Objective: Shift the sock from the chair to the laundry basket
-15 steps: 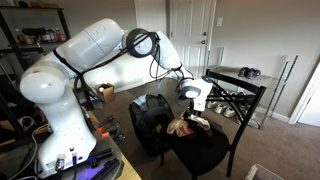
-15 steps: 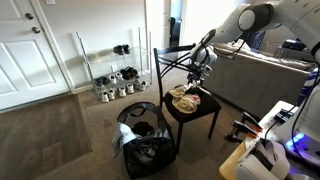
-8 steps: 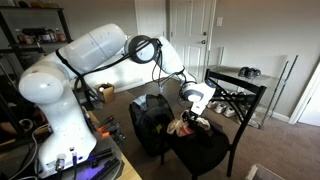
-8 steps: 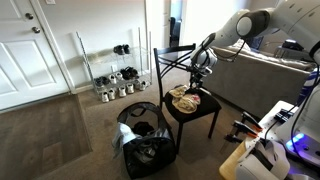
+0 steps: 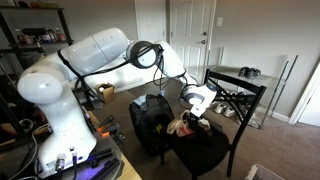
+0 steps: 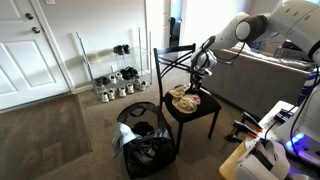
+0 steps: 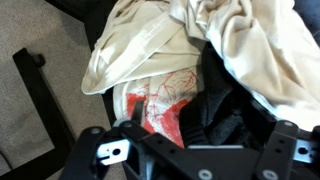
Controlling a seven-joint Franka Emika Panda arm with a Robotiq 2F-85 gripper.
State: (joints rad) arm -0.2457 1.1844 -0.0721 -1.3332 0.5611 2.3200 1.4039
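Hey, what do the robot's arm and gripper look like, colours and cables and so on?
The arm has bulky, rounded white shells with black bands at the joints. A black cable loops loosely along its forearm. The gripper has a pale body and black fingers; each carries a small silver plate.

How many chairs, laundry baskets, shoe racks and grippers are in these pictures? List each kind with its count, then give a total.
Chair: 1
Basket: 1
Shoe rack: 1
Gripper: 1
Total: 4
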